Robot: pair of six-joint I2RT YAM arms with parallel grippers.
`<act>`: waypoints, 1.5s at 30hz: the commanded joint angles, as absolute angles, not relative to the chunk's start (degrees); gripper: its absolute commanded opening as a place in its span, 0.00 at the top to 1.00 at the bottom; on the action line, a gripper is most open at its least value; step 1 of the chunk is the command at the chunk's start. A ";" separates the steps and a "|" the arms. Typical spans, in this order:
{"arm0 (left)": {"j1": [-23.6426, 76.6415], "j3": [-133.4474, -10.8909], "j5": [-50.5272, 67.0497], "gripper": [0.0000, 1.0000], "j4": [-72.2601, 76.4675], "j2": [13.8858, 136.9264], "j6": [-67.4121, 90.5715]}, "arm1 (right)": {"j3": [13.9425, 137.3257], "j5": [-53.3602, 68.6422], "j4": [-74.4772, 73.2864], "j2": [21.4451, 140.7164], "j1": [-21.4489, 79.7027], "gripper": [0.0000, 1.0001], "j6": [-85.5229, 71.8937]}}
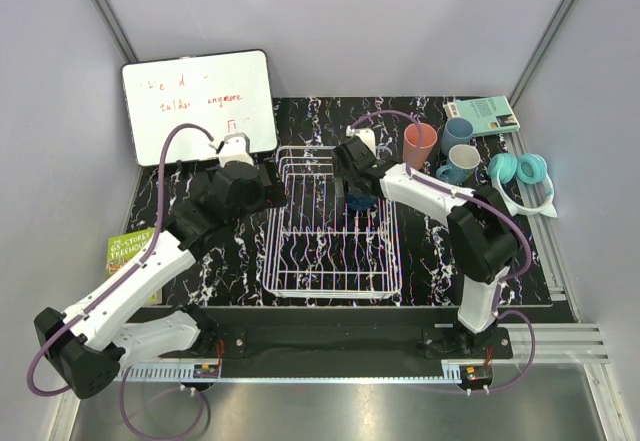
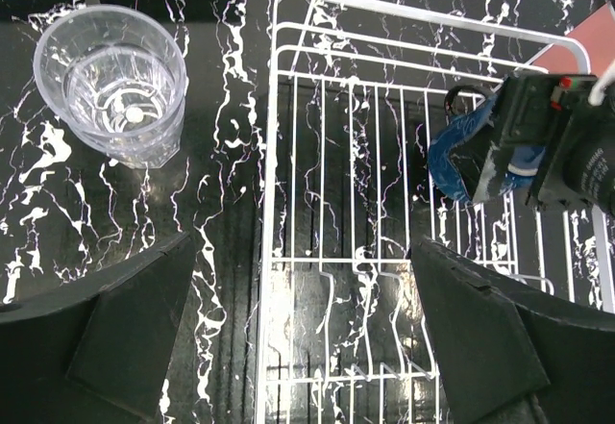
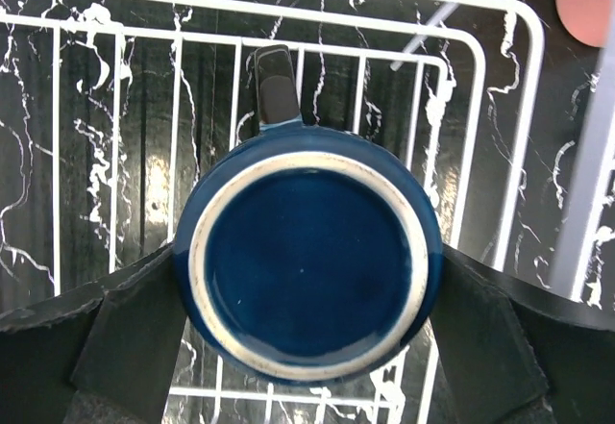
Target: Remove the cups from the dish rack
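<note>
Right gripper (image 3: 307,272) open around upturned navy mug (image 3: 288,241), inside rack (image 2: 272,155), upper right part in overhead view. Left gripper (image 2: 300,246) fingers apart over rack's left rim. Risks: glazed wall slipping between fingers; handle snagging wire, dragging rack.

Bright, even overhead light; sharp focus

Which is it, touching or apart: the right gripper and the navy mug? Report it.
Apart. In the right wrist view, the right gripper has both fingers open on opposite sides of the upturned navy mug, not yet closed on it.
</note>
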State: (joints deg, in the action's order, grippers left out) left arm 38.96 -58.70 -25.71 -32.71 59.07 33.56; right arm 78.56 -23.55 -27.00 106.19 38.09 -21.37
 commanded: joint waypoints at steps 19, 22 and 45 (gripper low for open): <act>39.29 -57.22 -24.52 0.01 -28.13 59.15 35.33 | 76.99 -23.92 -27.16 98.64 38.23 1.00 -23.03; 39.29 -56.43 -23.12 0.01 -26.73 59.06 36.03 | 76.29 -20.67 -26.63 93.63 38.23 1.00 -23.82; 39.20 -31.21 -2.56 0.01 20.62 43.33 47.99 | 49.14 19.50 12.55 63.81 30.24 1.00 -47.45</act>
State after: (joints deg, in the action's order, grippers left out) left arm 39.07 -34.24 -7.22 2.72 46.22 45.58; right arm 52.12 8.47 -7.16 67.29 31.57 -38.02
